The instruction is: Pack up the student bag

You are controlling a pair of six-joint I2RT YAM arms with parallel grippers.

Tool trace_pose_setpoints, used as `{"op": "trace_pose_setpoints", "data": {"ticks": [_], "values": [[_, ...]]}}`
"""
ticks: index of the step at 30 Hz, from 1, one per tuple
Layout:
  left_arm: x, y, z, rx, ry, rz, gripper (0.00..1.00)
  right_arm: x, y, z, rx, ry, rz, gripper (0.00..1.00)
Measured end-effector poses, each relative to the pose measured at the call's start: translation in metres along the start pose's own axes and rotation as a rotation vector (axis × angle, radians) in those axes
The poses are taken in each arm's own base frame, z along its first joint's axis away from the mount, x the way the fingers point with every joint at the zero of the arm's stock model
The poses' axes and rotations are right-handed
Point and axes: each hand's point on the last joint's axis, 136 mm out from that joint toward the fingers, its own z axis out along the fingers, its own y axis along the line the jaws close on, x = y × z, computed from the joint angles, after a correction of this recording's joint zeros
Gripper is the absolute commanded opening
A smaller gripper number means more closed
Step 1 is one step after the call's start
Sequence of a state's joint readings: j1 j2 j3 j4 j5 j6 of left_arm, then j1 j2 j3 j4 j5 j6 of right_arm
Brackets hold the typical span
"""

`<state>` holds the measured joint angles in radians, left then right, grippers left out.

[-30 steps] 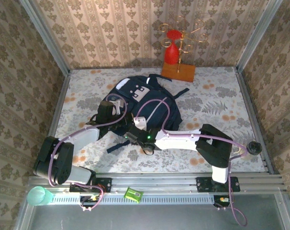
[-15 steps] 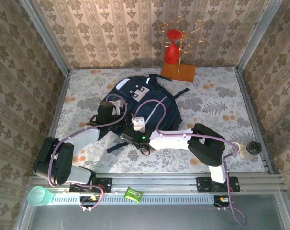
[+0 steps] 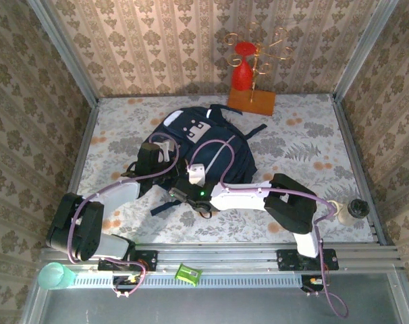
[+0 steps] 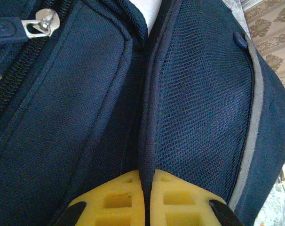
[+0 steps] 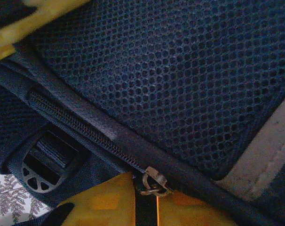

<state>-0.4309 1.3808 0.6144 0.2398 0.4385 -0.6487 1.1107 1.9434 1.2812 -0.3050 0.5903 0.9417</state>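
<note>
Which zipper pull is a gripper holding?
The zipper pull pinched in the right gripper; the other zipper pull lies a little way from the left gripper, shut on the student bag.

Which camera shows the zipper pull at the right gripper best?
Right wrist: the zipper pull sits sharp and close, pinched at the fingertips of the right gripper. From the top view it is too small to make out on the bag. Left wrist shows a metal pull too, perhaps another one.

My right arm has slid left and slightly nearer over the student bag. The right gripper has closed in on the zipper pull.
</note>
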Motion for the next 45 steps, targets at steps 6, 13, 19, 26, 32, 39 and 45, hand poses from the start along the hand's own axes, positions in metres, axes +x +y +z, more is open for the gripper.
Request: {"op": "trace_pose_setpoints", "data": {"ticks": [6,13,19,26,32,39,45], "values": [[0.001,-0.002,0.0,0.008,0.005,-0.001,0.0,-0.008,-0.006,-0.013,-0.034,-0.023,0.028,0.08],[0.001,-0.003,-0.001,0.012,0.004,0.0,0.0,-0.009,-0.012,-0.014,-0.061,-0.004,0.054,0.13],[0.001,-0.003,-0.001,0.012,0.004,0.0,0.0,-0.012,-0.013,-0.01,-0.071,0.011,0.06,0.18],[0.001,-0.003,-0.001,0.01,0.003,0.0,0.0,-0.013,-0.015,-0.008,-0.07,0.013,0.059,0.07],[0.002,-0.002,0.0,0.003,0.007,-0.001,0.0,-0.008,-0.017,-0.007,-0.091,0.013,0.073,0.0],[0.004,-0.002,-0.001,0.003,0.013,0.013,0.0,-0.002,-0.036,-0.017,-0.131,0.023,0.135,0.0],[0.007,0.0,-0.004,-0.005,0.015,0.032,0.0,0.006,-0.055,-0.024,-0.147,0.044,0.171,0.0]]}}
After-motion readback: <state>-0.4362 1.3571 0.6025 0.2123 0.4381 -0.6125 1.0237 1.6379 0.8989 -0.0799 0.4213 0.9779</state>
